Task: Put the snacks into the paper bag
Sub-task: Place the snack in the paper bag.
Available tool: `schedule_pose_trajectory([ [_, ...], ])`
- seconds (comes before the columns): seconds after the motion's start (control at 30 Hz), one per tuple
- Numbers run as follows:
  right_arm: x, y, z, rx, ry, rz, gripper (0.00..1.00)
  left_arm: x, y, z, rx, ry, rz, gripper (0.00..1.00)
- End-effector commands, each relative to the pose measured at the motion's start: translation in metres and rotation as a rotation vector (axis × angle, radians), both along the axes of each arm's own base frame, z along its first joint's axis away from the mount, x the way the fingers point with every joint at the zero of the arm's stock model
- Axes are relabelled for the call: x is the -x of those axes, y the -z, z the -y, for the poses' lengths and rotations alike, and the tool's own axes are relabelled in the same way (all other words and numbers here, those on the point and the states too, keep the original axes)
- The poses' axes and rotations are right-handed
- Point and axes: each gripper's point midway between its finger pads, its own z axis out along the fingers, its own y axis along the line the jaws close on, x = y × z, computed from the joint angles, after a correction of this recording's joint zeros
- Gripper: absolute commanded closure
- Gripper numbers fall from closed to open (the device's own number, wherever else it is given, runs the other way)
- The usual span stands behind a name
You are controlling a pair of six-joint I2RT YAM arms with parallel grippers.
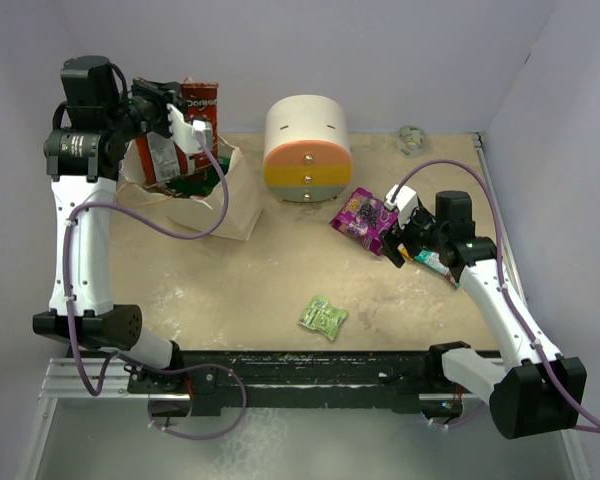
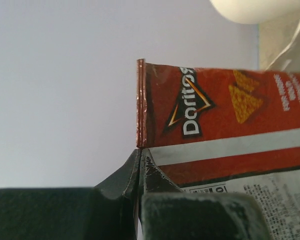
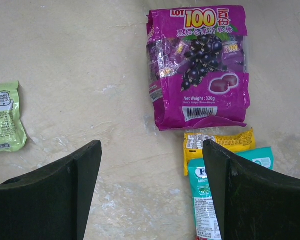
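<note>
My left gripper (image 1: pixel 185 112) is raised at the back left, shut on the edge of a red-orange Doritos packet (image 1: pixel 202 100), held above the cream paper bag (image 1: pixel 242 205). In the left wrist view the fingers (image 2: pixel 139 157) pinch the packet's (image 2: pixel 225 115) sealed corner. Other packets (image 1: pixel 162 160) stick out of the bag's mouth. My right gripper (image 1: pixel 395 228) is open over the table beside a purple packet (image 1: pixel 363 213). In the right wrist view the gripper (image 3: pixel 152 150) is empty, with the purple packet (image 3: pixel 200 65), an orange packet (image 3: pixel 217 145) and a teal packet (image 3: pixel 205 195) ahead.
A small lime-green packet (image 1: pixel 323 317) lies near the front middle and shows at the left of the right wrist view (image 3: pixel 5 117). A round white container with pastel drawers (image 1: pixel 308 150) stands at the back centre. A small crumpled object (image 1: pixel 412 138) lies at the back right.
</note>
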Motion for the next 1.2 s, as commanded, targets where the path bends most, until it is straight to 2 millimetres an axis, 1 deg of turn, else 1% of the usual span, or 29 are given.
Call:
schedule_pose_trajectory([
  [0.0, -0.002, -0.003, 0.001, 0.012, -0.003, 0.030, 0.16, -0.004, 0.005, 0.010, -0.037, 0.103, 0.044, 1.00],
  [0.17, -0.003, -0.003, 0.002, 0.015, 0.001, 0.027, 0.16, -0.014, 0.025, 0.008, -0.054, 0.119, 0.024, 1.00],
  [0.3, -0.003, -0.002, 0.002, 0.018, 0.004, 0.026, 0.16, -0.015, 0.039, 0.010, -0.052, 0.132, 0.000, 1.00],
  [0.37, -0.003, -0.001, 0.002, 0.018, 0.004, 0.023, 0.16, -0.012, 0.045, 0.010, -0.053, 0.136, -0.008, 1.00],
  [0.43, -0.004, 0.000, 0.003, 0.020, 0.005, 0.023, 0.16, -0.010, 0.055, 0.010, -0.057, 0.138, -0.026, 1.00],
  [0.63, -0.004, 0.001, 0.003, 0.022, 0.005, 0.018, 0.16, -0.001, 0.091, 0.005, -0.076, 0.118, -0.105, 1.00],
  [0.7, -0.004, 0.001, 0.003, 0.022, 0.005, 0.017, 0.16, 0.001, 0.100, 0.001, -0.070, 0.100, -0.137, 1.00],
  [0.77, -0.004, 0.001, 0.003, 0.022, 0.005, 0.017, 0.16, 0.003, 0.103, -0.001, -0.046, 0.075, -0.170, 0.99],
  [0.93, -0.005, 0.002, 0.003, 0.023, 0.005, 0.017, 0.16, 0.005, 0.109, -0.012, 0.046, -0.024, -0.287, 0.83],
  [1.07, -0.005, 0.001, 0.003, 0.023, 0.005, 0.017, 0.16, 0.007, 0.123, -0.021, 0.125, -0.109, -0.404, 0.69],
  [1.1, -0.005, 0.002, 0.003, 0.023, 0.003, 0.016, 0.16, 0.007, 0.127, -0.023, 0.139, -0.126, -0.432, 0.64],
  [1.17, -0.005, 0.002, 0.003, 0.023, 0.003, 0.017, 0.16, 0.009, 0.131, -0.025, 0.181, -0.163, -0.481, 0.58],
])
